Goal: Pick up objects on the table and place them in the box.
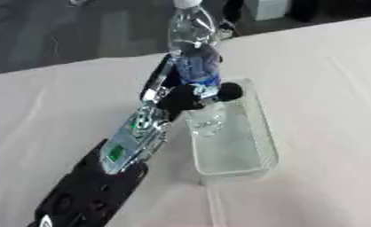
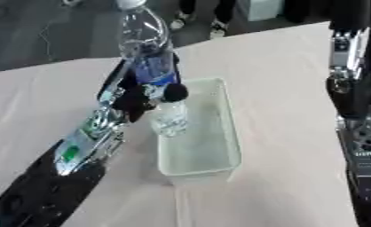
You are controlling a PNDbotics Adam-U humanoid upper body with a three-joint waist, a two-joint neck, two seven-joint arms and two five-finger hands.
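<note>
A clear plastic water bottle [image 1: 195, 48] with a blue label and white cap stands upright, its base hanging over the left side of the clear plastic box [image 1: 254, 146]. My left hand [image 1: 190, 95] comes in from the lower left and is shut on the bottle's lower half, fingers wrapped round it. The box lies on the cream tablecloth and nothing else shows inside it. My right arm [image 2: 359, 111] runs along the right edge in the right eye view; its hand shows there too, fingers pointing up.
The cream-covered table [image 1: 328, 80] stretches to the right and left of the box. Beyond its far edge lies a dark floor, with feet of people standing there [image 2: 219, 26].
</note>
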